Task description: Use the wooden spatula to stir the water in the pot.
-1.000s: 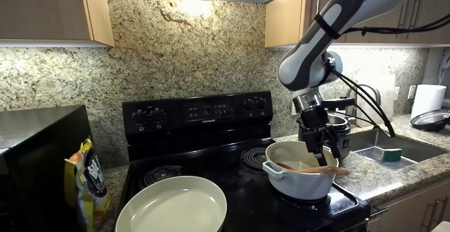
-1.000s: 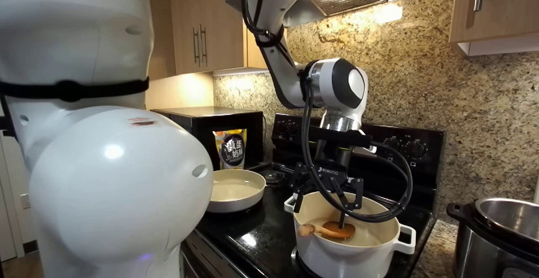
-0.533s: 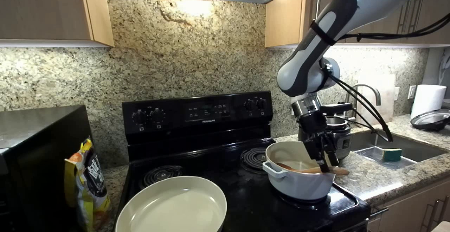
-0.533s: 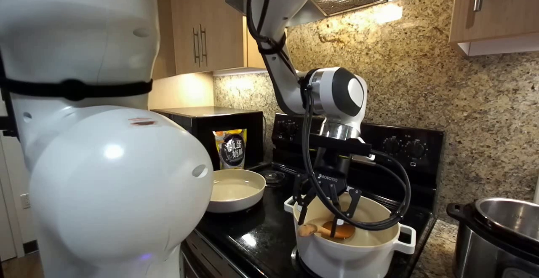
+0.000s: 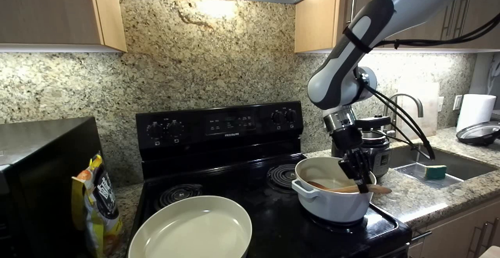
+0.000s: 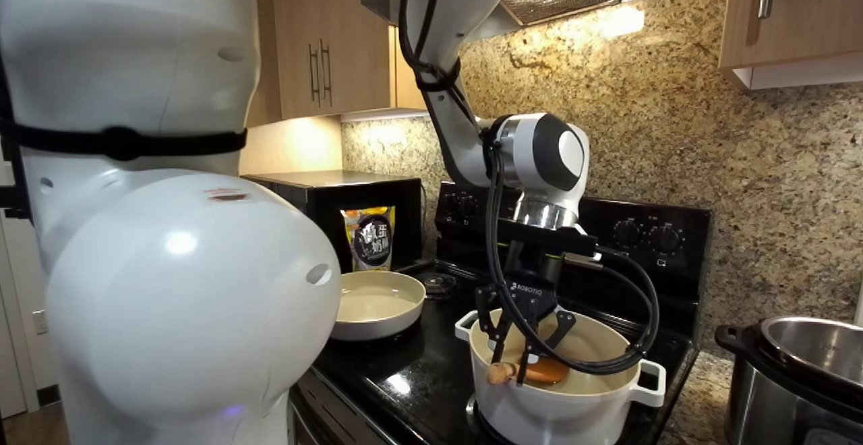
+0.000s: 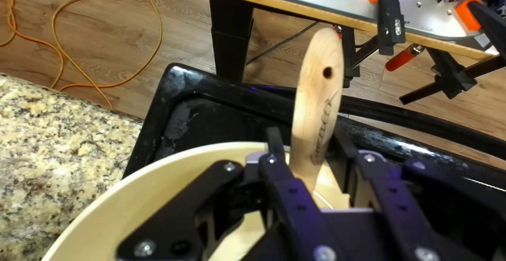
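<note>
The white pot [image 5: 332, 207] with its tan inside stands on the front burner, seen in both exterior views. Inside it lies the orange-brown head of the wooden spatula [image 6: 551, 371], its handle resting across the rim and sticking out. My gripper [image 6: 510, 369] points down over that rim. In the wrist view, the gripper [image 7: 307, 136] straddles the spatula handle [image 7: 318, 91], whose holed end points away. One finger is at or very near the handle's right edge; a narrow gap shows between the left finger and the handle. Water cannot be clearly made out.
A large shallow cream pan [image 5: 195, 226] sits on the stove beside the pot. The steel cooker [image 6: 789, 371] stands on the counter near the pot's far handle. The arm's cable loop [image 6: 607, 365] hangs low over the pot. A snack bag [image 5: 101, 211] leans by the microwave.
My gripper has come down onto the spatula handle, and its jaws have narrowed from wide apart to close around it. The handle has shifted slightly to the right in both exterior views.
</note>
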Motion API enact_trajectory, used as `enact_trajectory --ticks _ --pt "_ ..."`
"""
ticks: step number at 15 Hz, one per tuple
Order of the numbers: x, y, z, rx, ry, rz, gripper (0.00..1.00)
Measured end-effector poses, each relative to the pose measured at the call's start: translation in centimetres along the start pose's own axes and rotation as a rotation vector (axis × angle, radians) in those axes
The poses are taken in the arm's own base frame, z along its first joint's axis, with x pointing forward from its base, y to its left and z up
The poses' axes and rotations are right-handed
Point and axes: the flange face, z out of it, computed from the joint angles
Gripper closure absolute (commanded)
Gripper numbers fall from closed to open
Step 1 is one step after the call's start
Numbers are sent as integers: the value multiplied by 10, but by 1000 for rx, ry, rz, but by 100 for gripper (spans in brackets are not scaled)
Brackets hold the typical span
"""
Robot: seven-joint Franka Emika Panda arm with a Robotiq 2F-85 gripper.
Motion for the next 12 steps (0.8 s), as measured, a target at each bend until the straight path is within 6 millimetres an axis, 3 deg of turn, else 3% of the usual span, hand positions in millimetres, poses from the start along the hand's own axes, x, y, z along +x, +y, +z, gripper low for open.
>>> enact_trajectory --ticks 12 --pt "-8 2 -3 -7 67 66 94"
